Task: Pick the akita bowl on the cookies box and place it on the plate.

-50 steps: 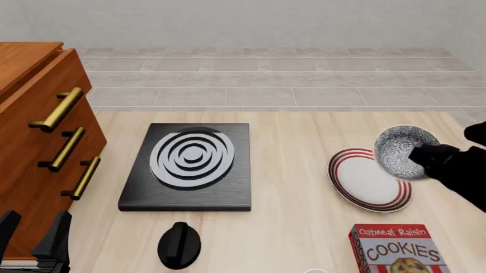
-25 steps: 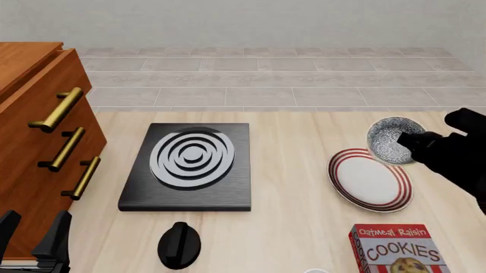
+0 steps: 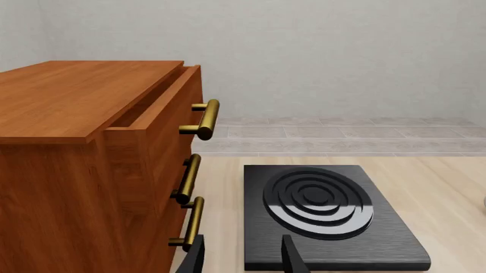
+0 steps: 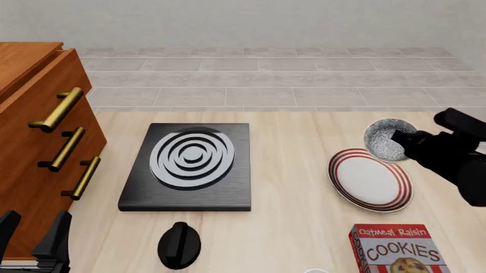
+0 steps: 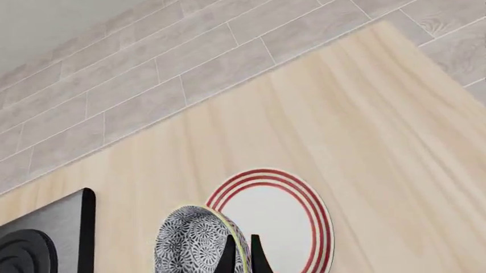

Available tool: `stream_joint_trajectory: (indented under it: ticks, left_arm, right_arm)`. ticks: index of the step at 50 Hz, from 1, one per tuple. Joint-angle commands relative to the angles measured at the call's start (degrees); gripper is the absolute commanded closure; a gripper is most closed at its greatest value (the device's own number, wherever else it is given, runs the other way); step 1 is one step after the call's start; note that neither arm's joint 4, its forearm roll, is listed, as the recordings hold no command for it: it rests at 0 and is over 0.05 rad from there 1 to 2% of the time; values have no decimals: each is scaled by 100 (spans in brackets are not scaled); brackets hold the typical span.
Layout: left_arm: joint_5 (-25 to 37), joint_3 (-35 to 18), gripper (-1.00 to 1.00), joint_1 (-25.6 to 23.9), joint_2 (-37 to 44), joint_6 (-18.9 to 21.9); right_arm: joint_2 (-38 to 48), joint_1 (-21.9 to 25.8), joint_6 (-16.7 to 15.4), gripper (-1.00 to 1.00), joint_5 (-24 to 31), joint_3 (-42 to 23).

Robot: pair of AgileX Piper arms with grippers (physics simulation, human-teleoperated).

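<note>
The speckled akita bowl (image 4: 386, 139) hangs tilted in the air, just beyond the far edge of the red-ringed plate (image 4: 370, 181). My right gripper (image 4: 408, 144) is shut on the bowl's rim, reaching in from the right. In the right wrist view the fingers (image 5: 229, 254) pinch the rim of the bowl (image 5: 196, 239), with the plate (image 5: 283, 219) below and beside it. The red cookies box (image 4: 395, 248) stands at the near right with nothing on it. My left gripper (image 4: 34, 234) stays open at the near left, away from all of these.
A black stove (image 4: 193, 165) with grey spiral rings lies mid-table, with a black knob (image 4: 180, 244) in front of it. A wooden dresser (image 4: 38, 142) with brass handles fills the left side. In the left wrist view the open gripper (image 3: 243, 259) points at the stove (image 3: 326, 210) beside the dresser (image 3: 76, 148).
My right gripper has carried the bowl farther from me and a little left, from over the plate's right side to just past its far edge. The left arm has not moved.
</note>
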Motion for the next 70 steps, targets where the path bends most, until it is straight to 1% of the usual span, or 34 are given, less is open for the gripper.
stream_joint_trajectory:
  ticks: [1, 10, 17, 22, 35, 44, 48, 50, 52, 59, 60, 70]
  left_arm:
    - [0, 0, -100, 0, 0, 0]
    - [0, 0, -100, 0, 0, 0]
    - [0, 0, -100, 0, 0, 0]
    - [0, 0, -100, 0, 0, 0]
    - [0, 0, -100, 0, 0, 0]
    - [0, 0, -100, 0, 0, 0]
    - [0, 0, -100, 0, 0, 0]
    - [0, 0, -100, 0, 0, 0]
    - [0, 0, -100, 0, 0, 0]
    - [0, 0, -100, 0, 0, 0]
    - [0, 0, -100, 0, 0, 0]
    - [0, 0, -100, 0, 0, 0]
  right_arm:
    - [376, -80, 30, 100, -179, -145]
    - [753, -158, 41, 100, -325, -254]
    - [1073, -174, 179, 100, -502, -283]
    - [1241, -154, 192, 100, -611, -272]
    - [1525, -131, 213, 100, -783, -270]
    - [1676, -165, 126, 100, -845, -270]
    - [1777, -149, 250, 100, -920, -232]
    - [1795, -183, 212, 100, -970, -210]
    - [1848, -162, 279, 100, -1030, -167]
    - [1966, -177, 308, 100, -1137, -127]
    - [1991, -172, 349, 100, -1157, -118]
    - [2136, -199, 356, 100, -1309, -57]
